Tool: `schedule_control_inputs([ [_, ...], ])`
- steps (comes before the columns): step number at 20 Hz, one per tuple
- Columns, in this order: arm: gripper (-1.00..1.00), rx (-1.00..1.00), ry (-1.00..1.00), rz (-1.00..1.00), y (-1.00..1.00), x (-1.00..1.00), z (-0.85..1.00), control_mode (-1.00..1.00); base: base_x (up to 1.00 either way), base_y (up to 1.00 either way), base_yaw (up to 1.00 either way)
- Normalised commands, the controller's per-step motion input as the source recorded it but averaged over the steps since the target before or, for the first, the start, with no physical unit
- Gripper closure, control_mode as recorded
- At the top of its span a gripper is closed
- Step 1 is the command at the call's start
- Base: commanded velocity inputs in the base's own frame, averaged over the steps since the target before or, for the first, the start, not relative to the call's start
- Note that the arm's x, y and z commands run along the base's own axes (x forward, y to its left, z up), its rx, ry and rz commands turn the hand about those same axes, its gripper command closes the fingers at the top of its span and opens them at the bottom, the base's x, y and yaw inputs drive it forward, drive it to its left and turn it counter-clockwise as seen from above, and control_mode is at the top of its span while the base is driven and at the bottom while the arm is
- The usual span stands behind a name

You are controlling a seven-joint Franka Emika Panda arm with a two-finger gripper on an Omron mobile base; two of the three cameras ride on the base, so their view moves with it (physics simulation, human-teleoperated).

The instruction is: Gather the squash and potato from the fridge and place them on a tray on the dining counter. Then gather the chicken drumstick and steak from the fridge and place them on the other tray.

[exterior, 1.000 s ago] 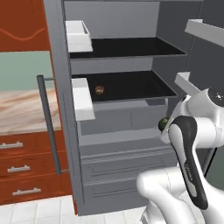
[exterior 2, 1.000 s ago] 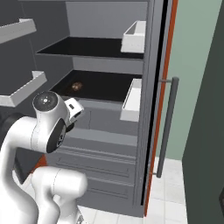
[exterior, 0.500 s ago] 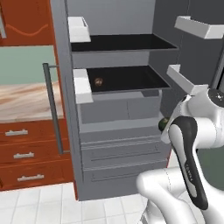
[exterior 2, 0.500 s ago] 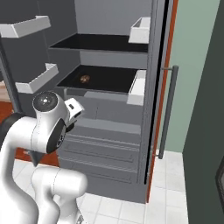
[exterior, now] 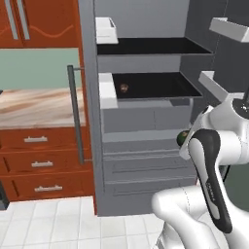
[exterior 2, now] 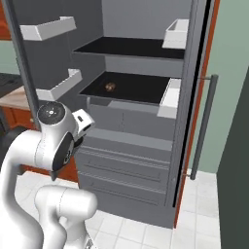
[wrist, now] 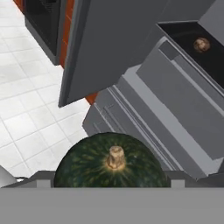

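While jaws wide around squash (wrist: 111, 162): open fridge (exterior: 146, 121), white floor tiles (wrist: 26, 113).

The base has pulled back and swung across the open fridge (exterior: 146, 146), so both base views have shifted. In the left base view the fridge interior has slid rightward and sits slightly higher in frame, and more of the red-brown drawers (exterior: 41, 165) and marbled wall counter (exterior: 39, 107) has come into sight at left. In the right base view the fridge's left door bins (exterior 2: 56, 26) now show fully and the bar handle (exterior 2: 202, 126) has moved rightward. The potato (exterior: 124, 87) has not moved on its shelf.
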Motion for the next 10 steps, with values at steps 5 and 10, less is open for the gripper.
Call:
schedule_control_inputs([
  [5,1.0,0.0,0.0,0.0,0.0,0.0,0.0,1.0,-0.36,0.44,0.24],
  [10,1.0,0.0,0.0,0.0,0.0,0.0,0.0,1.0,-0.42,0.49,0.22],
])
